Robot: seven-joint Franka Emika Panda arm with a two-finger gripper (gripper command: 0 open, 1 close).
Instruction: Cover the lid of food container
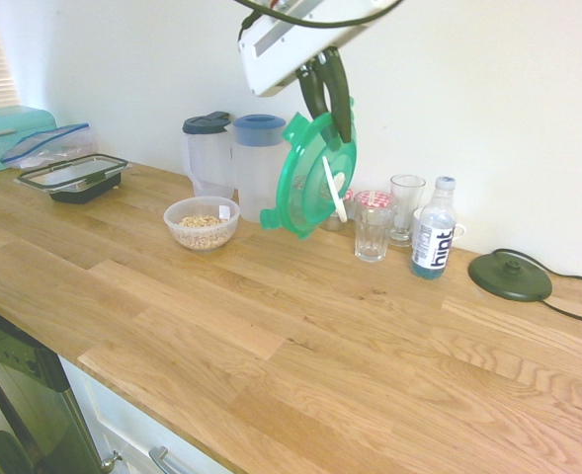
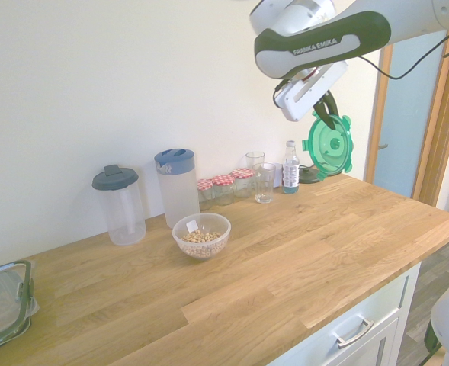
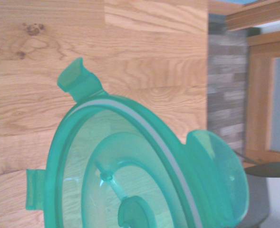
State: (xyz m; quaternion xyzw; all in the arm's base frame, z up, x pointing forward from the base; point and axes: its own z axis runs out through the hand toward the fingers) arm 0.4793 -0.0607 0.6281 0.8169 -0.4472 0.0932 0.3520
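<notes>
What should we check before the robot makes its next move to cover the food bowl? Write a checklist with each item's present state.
1. Gripper shut on the lid: ok, it holds the lid by its edge.
2. Lid lifted clear of the counter: ok.
3. Lid level for lowering: not ok, it hangs steeply tilted.
4. Lid directly above the bowl: not ok, it is off to one side, towards the bottle.
5. Bowl upright and uncovered, food inside: ok.
6. Lid the right size for the bowl: cannot tell.
</notes>
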